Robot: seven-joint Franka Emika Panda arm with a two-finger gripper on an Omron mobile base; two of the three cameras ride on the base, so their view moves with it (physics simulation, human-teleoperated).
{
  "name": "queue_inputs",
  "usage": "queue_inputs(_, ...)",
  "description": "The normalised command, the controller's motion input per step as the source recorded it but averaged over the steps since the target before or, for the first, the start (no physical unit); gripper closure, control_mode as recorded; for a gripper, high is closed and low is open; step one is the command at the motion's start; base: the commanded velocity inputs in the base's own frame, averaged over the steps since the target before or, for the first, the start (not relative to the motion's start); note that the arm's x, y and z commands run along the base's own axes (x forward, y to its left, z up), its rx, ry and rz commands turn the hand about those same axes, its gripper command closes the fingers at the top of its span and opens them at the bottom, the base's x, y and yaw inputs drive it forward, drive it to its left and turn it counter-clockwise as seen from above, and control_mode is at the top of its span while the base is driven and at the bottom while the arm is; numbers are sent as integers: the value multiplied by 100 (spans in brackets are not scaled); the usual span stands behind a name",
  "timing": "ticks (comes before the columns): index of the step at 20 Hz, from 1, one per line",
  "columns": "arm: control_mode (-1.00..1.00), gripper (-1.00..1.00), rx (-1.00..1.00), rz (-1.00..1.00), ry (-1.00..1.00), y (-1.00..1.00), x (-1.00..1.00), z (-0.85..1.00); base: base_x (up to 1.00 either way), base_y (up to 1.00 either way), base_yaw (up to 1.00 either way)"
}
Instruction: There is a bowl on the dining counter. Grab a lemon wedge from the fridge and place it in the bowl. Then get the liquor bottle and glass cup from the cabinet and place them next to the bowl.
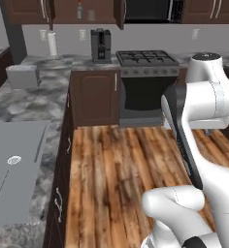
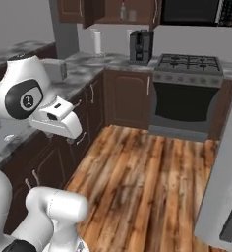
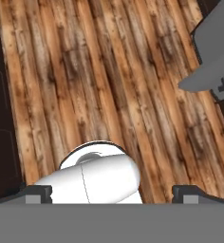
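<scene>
Transit step, by the look of it, arm folded over plank floor (image 3: 109, 71), nothing yet carried. Left to right in left base view: sink (image 1: 14, 167) in marbled counter, open cabinet (image 1: 63, 10) up top with liquor bottle (image 1: 79, 8) and glass cup (image 1: 91, 14) inside, then stove (image 1: 146, 59). Next move probably calls for driving toward fridge or cabinet. Claw (image 3: 111, 192) spread fully wide, empty, touching nothing

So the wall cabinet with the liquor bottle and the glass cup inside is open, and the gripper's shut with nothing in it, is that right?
Not quite. The cabinet is open, with the liquor bottle and glass cup on its shelf, but the gripper is open, not shut. The hand view shows its fingertips set far apart above the wooden floor, with nothing held between them.
</scene>
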Motion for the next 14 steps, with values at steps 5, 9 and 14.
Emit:
queue_inputs(5, 100, -100, 0, 0, 0, 0, 0, 0, 100, 0, 2)
queue_inputs(9, 100, -100, 0, 0, 0, 0, 0, 0, 100, 0, 1)
queue_inputs(14, 100, -100, 0, 0, 0, 0, 0, 0, 100, 1, 1)
